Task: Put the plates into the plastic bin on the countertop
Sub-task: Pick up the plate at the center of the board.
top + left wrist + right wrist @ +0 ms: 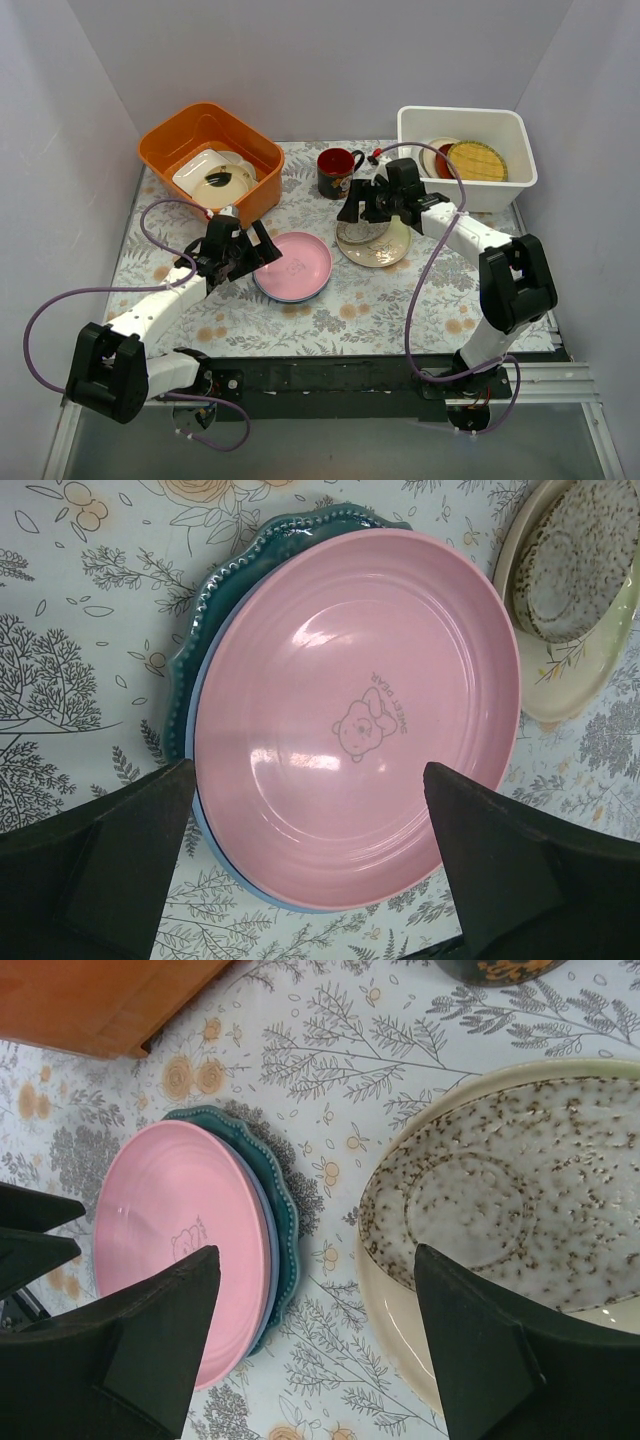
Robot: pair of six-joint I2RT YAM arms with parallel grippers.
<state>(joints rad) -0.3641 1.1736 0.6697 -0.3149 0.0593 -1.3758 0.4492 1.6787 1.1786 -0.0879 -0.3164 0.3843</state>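
Observation:
A pink plate (292, 266) lies on a blue plate (205, 825) and a scalloped teal plate (230, 580), mid-countertop (380, 300). My left gripper (264, 247) hovers open above the stack's left edge; in the left wrist view its fingers straddle the pink plate (370, 680) without touching. A speckled plate (375, 243) rests on a cream plate (400, 1310) to the right. My right gripper (352, 208) is open above the gap between both stacks (315, 1252). The white plastic bin (460, 113) at the back right holds a yellow woven plate (477, 160) and others.
An orange tub (210, 150) with white dishes stands at the back left. A dark red-rimmed mug (338, 172) sits behind the speckled plate. Grey walls enclose the table on three sides. Purple cables loop beside each arm.

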